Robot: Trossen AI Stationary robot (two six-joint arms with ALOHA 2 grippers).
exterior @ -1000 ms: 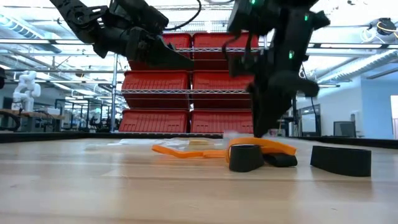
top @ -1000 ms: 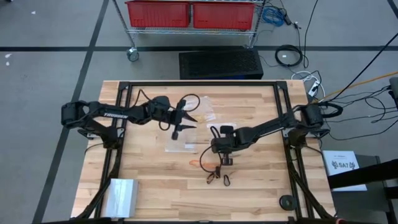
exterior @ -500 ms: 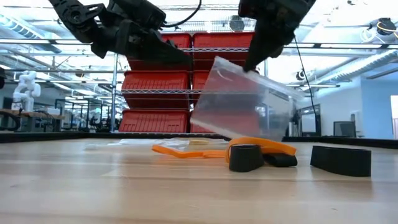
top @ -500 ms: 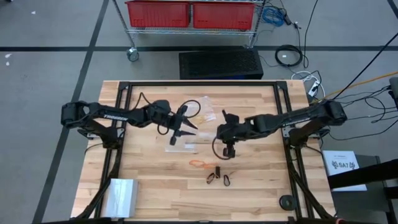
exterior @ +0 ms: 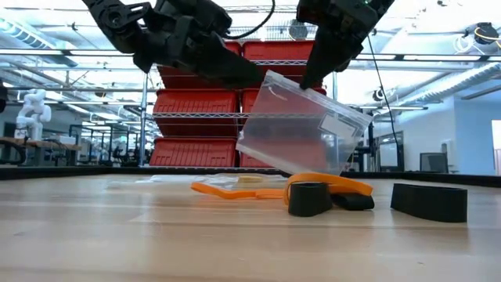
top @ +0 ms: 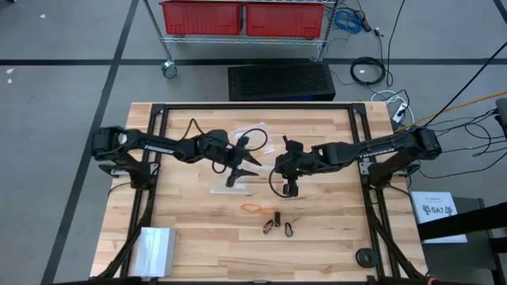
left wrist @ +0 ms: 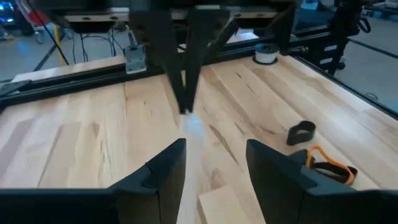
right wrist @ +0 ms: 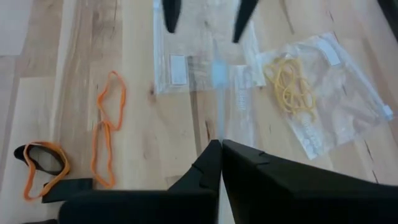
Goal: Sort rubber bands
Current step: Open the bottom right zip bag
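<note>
High view: the left gripper (top: 235, 169) and right gripper (top: 288, 186) meet mid-table; the thin orange and black rubber bands (top: 272, 220) lie on the wood nearer the front edge, apart from both.

Low view: the right gripper (exterior: 313, 70), jaws clenched, lifts one clear plastic bag (exterior: 301, 129) by its top edge.

Left wrist view: left fingers (left wrist: 163, 171) spread, grasping nothing.

Right wrist view: two orange loops plus one orange-and-black pair ( yellowish bands (right wrist: 291, 87) bagged).

Grey floor with dark lines (top: 63, 71), red bins (top: 242, 17) on a wire rack behind.
</note>
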